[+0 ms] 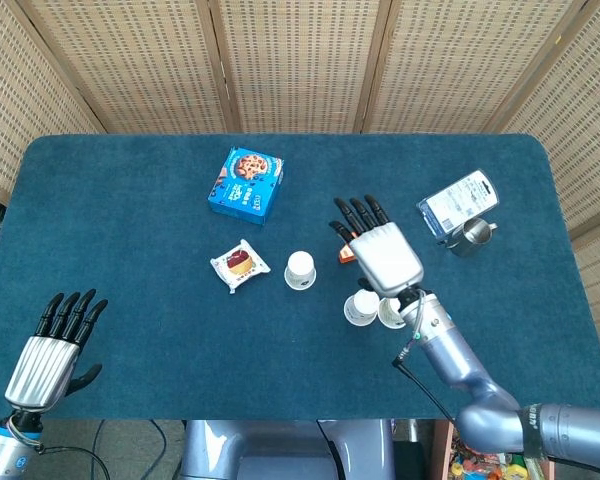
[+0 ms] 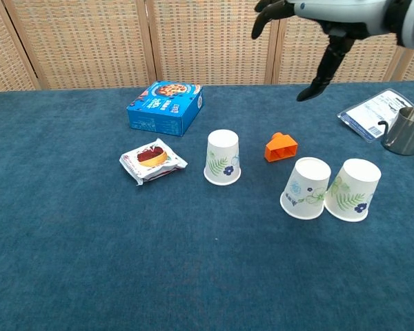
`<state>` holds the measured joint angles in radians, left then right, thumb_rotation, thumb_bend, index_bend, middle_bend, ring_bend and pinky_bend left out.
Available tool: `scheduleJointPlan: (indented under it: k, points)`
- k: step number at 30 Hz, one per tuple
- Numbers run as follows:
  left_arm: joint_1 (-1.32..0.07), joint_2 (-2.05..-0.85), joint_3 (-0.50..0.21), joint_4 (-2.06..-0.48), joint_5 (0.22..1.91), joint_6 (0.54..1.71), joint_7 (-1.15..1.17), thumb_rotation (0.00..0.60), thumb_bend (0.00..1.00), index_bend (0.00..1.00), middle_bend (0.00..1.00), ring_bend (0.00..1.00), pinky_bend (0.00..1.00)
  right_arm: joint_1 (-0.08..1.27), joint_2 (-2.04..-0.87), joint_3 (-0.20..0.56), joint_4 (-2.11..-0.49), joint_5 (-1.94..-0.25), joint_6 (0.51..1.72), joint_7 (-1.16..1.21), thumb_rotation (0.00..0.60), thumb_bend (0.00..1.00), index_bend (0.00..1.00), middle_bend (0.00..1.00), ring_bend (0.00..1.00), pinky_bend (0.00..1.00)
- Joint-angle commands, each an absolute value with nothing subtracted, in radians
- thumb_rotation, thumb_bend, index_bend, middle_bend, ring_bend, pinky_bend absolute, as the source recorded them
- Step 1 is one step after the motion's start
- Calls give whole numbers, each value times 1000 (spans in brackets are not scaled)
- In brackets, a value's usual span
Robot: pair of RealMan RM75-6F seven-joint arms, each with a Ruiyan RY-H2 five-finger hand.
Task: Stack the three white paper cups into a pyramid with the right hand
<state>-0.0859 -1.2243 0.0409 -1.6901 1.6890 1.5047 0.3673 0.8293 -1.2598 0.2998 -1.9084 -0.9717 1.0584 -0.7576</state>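
Observation:
Three white paper cups with leaf prints stand upside down on the blue table. One cup [image 2: 223, 157] [image 1: 300, 270] stands alone in the middle. The other two cups [image 2: 306, 187] [image 2: 353, 189] touch side by side to its right, partly hidden under my arm in the head view [image 1: 361, 307]. My right hand [image 1: 380, 255] [image 2: 331, 14] hovers high above the table, fingers spread and holding nothing, over the spot between the lone cup and the pair. My left hand [image 1: 55, 350] hovers open above the near left corner, seen only in the head view.
An orange block [image 2: 281, 147] lies between the lone cup and the pair. A wrapped snack [image 2: 152, 160] and a blue cookie box [image 2: 165, 107] sit to the left. A metal mug [image 2: 407, 129] and a plastic packet [image 2: 372, 114] lie at the far right.

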Motion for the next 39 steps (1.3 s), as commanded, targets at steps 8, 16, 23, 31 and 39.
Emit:
scheduleJointPlan:
  k: [8, 16, 23, 31, 39]
  points:
    - [-91, -1227, 38, -1684, 1680, 1492, 363, 600, 199, 0, 0, 0, 0, 960, -1467, 319, -1741, -838, 1025, -759, 600, 59, 294, 0, 0, 0]
    - [-94, -1228, 32, -1680, 1662, 1485, 356, 600, 199, 0, 0, 0, 0, 1045, -1576, 335, -1597, -772, 983, -736, 600, 59, 294, 0, 0, 0]
    - [-99, -1228, 31, -1674, 1652, 1473, 347, 600, 199, 0, 0, 0, 0, 1076, -1626, 313, -1513, -747, 958, -716, 600, 59, 294, 0, 0, 0]
    - [-104, -1231, 29, -1671, 1644, 1464, 346, 600, 198, 0, 0, 0, 0, 1094, -1664, 289, -1427, -728, 927, -695, 600, 59, 294, 0, 0, 0]
    - [-108, -1234, 26, -1666, 1630, 1454, 347, 600, 199, 0, 0, 0, 0, 1103, -1702, 269, -1335, -714, 884, -661, 600, 59, 297, 0, 0, 0]
